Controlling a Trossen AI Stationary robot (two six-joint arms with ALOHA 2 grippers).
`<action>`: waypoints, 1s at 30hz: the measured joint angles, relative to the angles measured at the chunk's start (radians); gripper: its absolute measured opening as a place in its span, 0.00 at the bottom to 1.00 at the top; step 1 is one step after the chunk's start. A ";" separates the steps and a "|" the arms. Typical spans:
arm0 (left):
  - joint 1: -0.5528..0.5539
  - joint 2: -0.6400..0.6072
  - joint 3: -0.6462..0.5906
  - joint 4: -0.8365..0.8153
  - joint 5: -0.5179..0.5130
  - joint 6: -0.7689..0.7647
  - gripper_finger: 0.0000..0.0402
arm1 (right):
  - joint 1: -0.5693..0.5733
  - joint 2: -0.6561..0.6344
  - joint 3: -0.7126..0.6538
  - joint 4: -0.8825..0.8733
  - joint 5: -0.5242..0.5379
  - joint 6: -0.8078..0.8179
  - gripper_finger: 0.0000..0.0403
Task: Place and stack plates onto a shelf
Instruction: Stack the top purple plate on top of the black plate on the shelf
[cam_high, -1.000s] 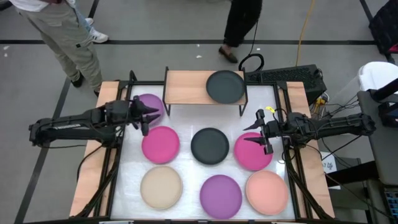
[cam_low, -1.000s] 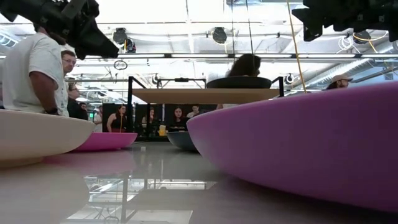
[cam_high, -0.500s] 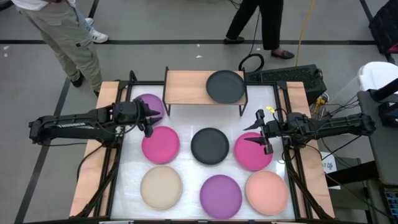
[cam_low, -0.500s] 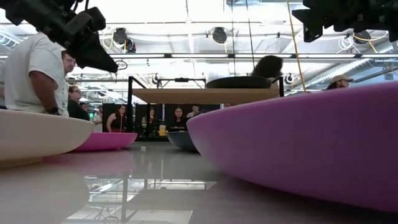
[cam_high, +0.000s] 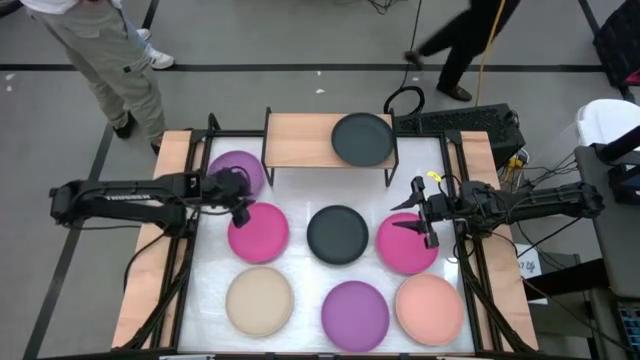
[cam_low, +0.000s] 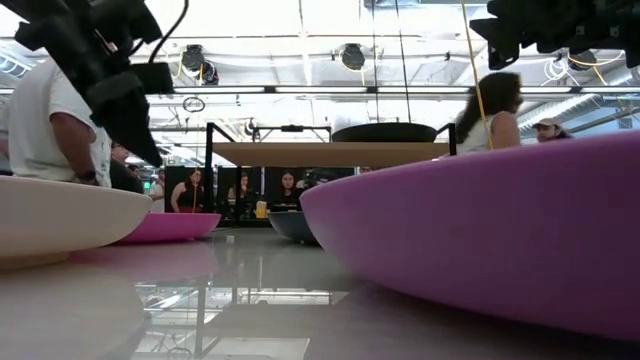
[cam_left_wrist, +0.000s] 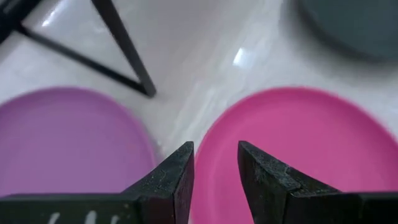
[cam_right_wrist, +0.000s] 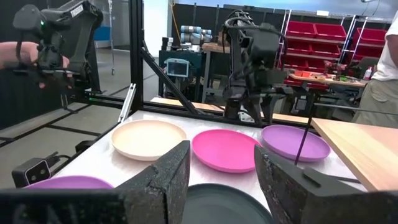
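Seven plates lie flat on the white table: purple (cam_high: 238, 172) by the shelf's left legs, magenta (cam_high: 258, 232), dark (cam_high: 338, 234), magenta (cam_high: 408, 243), beige (cam_high: 259, 301), purple (cam_high: 355, 312) and salmon (cam_high: 430, 308). One more dark plate (cam_high: 362, 138) rests on the right half of the wooden shelf (cam_high: 300, 140). My left gripper (cam_high: 243, 206) hangs open above the left magenta plate's far-left rim (cam_left_wrist: 205, 143), fingers pointing down, apart from it (cam_low: 130, 135). My right gripper (cam_high: 420, 215) waits open above the right magenta plate.
The shelf's thin black legs (cam_left_wrist: 124, 46) stand close to my left gripper, beside the far purple plate (cam_left_wrist: 68, 143). Black frame rails run along both table sides (cam_high: 185, 250). People move on the floor beyond the far edge (cam_high: 460, 40). The shelf's left half is bare wood.
My left gripper has moved from above the far purple plate toward the near edge and a little right, over the left magenta plate's rim. It has come down and tipped its fingers downward. The right arm and all plates have stayed put.
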 joint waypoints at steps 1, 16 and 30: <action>0.000 0.015 0.000 -0.009 -0.022 -0.001 0.32 | 0.000 0.000 0.000 0.002 0.000 0.001 0.39; 0.015 0.270 0.000 0.027 -0.142 -0.095 0.32 | 0.000 0.001 0.000 0.004 0.000 0.004 0.39; 0.054 0.301 0.000 0.077 -0.149 -0.139 0.32 | 0.000 0.001 0.000 0.006 0.000 -0.018 0.39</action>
